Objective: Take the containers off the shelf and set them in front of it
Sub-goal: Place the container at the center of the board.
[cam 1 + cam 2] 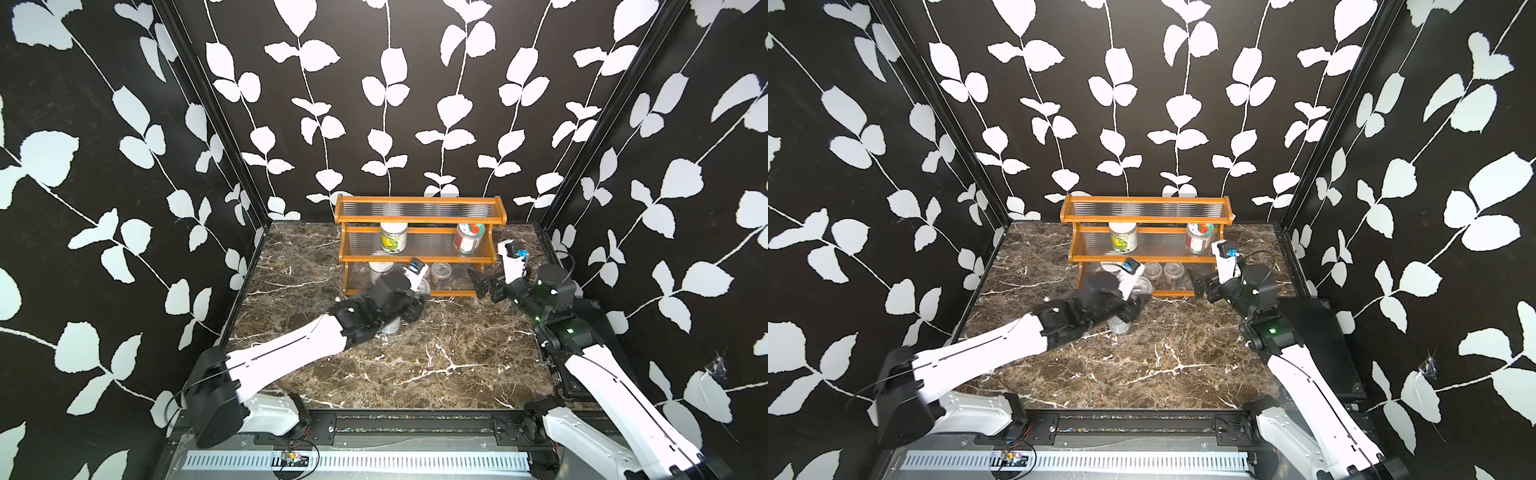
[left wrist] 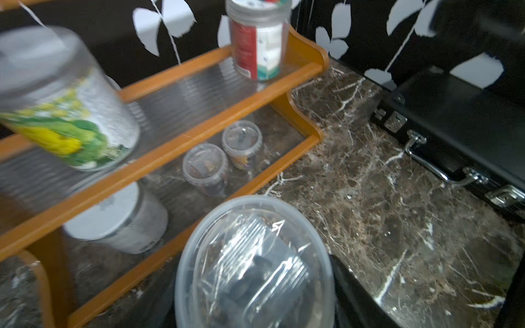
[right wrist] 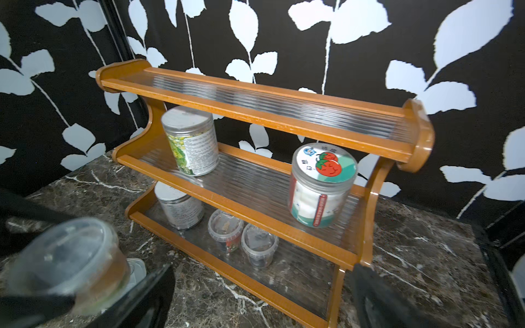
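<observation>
The shelf (image 1: 419,216) (image 1: 1144,218) (image 3: 255,113) stands against the back wall. On its middle tier are a yellow-green labelled jar (image 1: 393,237) (image 2: 65,113) (image 3: 193,142) and a strawberry-lid jar (image 1: 468,237) (image 3: 321,184). The bottom tier carries a white-lid jar (image 1: 380,270) (image 3: 179,207) and two tiny clear cups (image 2: 204,167) (image 3: 225,233). My left gripper (image 2: 255,298) is shut on another clear lidded cup (image 2: 255,264) (image 1: 422,286) (image 3: 65,255), just in front of the bottom tier. Below that arm a silver tin can (image 1: 390,326) (image 1: 1120,326) stands on the table. My right gripper (image 1: 482,284) (image 3: 262,268) hangs open and empty by the shelf's right end.
A black case (image 1: 1312,332) (image 2: 454,127) with metal latches lies along the right wall, under the right arm. The marble table (image 1: 436,374) stretches from the shelf to the near edge. Patterned walls close in the back and both sides.
</observation>
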Robot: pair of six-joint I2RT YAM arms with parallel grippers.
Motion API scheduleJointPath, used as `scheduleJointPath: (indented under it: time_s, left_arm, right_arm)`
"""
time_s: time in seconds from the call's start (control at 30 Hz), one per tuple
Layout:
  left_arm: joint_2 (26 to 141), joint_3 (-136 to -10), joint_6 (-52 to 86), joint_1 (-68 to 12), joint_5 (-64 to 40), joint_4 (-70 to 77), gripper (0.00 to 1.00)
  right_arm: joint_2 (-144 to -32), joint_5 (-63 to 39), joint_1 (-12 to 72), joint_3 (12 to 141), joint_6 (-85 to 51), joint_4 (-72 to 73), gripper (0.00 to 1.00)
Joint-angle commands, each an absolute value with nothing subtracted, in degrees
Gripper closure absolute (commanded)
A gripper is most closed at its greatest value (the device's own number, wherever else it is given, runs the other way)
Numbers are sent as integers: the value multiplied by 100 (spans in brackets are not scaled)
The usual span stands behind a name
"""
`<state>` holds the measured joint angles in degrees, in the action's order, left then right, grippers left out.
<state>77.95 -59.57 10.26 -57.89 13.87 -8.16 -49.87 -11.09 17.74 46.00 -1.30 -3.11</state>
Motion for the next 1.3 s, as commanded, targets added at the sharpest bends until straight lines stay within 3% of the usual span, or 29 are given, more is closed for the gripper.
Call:
scheduleJointPath:
  time_s: [0.0, 0.43, 1.0, 1.27]
  left_arm:
    - [8121, -5827, 1410, -5990, 1806, -153, 43]
    - [9569, -5801, 1627, -6170, 2167, 487, 43]
    - [10126, -5375, 2039, -6100, 1957, 888, 41]
    - [10146, -5382, 1986, -6012, 1947, 778, 34]
  right_arm:
    - [-4771, -813, 1623, 4515, -63, -430, 0]
    - [-4519, -553, 1337, 4316, -27, -483, 0]
    - [-4531, -645, 1234, 4136, -91, -357, 0]
    - [-4518, -637, 1187, 4080, -89, -343, 0]
